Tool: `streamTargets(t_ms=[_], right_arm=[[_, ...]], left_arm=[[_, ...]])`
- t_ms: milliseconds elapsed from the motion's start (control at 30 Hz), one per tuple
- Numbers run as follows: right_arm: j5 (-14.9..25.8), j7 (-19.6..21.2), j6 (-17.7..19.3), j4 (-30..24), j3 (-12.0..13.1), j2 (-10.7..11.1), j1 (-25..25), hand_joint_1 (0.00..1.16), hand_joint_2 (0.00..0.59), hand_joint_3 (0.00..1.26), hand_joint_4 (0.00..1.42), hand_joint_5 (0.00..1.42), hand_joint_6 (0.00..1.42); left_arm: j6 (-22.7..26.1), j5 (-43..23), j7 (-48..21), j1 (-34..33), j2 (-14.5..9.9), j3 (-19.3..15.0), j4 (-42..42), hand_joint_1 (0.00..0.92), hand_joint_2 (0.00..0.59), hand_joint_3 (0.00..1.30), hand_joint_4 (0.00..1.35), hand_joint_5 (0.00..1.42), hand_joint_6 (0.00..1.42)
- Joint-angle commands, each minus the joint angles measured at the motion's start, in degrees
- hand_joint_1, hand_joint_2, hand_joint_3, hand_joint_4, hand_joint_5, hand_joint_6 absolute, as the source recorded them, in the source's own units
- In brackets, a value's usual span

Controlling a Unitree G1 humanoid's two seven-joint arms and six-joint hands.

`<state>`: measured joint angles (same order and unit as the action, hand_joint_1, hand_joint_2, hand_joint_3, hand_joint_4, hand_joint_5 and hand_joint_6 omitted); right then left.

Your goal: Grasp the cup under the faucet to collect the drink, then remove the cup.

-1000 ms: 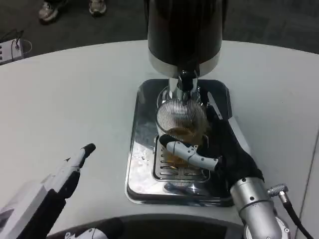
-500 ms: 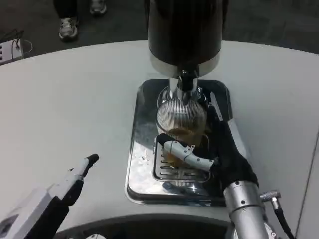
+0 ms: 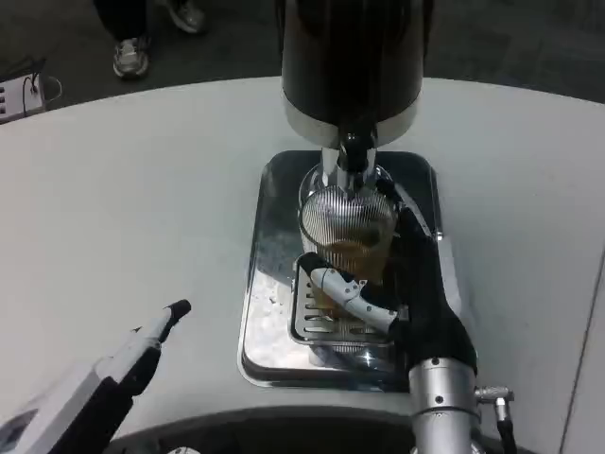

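The right hand (image 3: 397, 284) wraps the cup (image 3: 346, 236), fingers (image 3: 350, 291) curled across its near side and the rest of the hand against its right side, still closing to grip the cup. The cup stands on the grate (image 3: 326, 322) of a shiny drip tray (image 3: 269, 274), directly under the faucet (image 3: 352, 156) of the black dispenser (image 3: 352, 57). It is clear, ribbed, and holds amber drink in its lower part. It looks like rigid glass or hard plastic: smooth and perhaps wet, so likely slippery, heavier as it fills, and apt to spill if tilted. A grip round the ribbed middle, kept upright, seems best.

The left hand (image 3: 142, 350) hovers over the table (image 3: 142, 189) well left of the tray, holding nothing, one finger extended; I cannot tell how the others lie.

The white table is round-edged. Beyond it lies dark floor, with someone's shoes (image 3: 132, 57) at the far edge.
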<state>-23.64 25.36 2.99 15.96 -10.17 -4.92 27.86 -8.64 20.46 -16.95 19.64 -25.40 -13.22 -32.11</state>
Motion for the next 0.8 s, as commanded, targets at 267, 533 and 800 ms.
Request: streamTargets(t_ms=[267, 533, 800], right_arm=[[-1.3, 5.8, 2.7, 4.4, -0.5, -2.4, 1.0, 0.91, 0.237, 0.54, 0.64, 0.72, 0.72], [-1.8, 8.5, 3.5, 4.8, -0.9, -3.3, 1.1, 0.93, 0.239, 0.69, 0.83, 0.92, 1.01], [-2.7, 9.2, 3.3, 2.4, -2.2, -3.2, 0.0, 0.94, 0.239, 0.89, 1.13, 1.22, 1.31]], left_arm=[[0.7, -1.5, -1.1, 0.0, -1.2, -0.2, 0.8, 0.0, 0.046, 0.03, 0.0, 0.0, 0.08], [0.3, -2.7, -0.9, -0.3, -1.8, -0.5, 1.9, 0.0, 0.047, 0.04, 0.0, 0.0, 0.09], [-0.6, -3.8, -0.7, -0.8, -2.2, -1.0, 3.6, 0.0, 0.047, 0.05, 0.0, 0.0, 0.09]])
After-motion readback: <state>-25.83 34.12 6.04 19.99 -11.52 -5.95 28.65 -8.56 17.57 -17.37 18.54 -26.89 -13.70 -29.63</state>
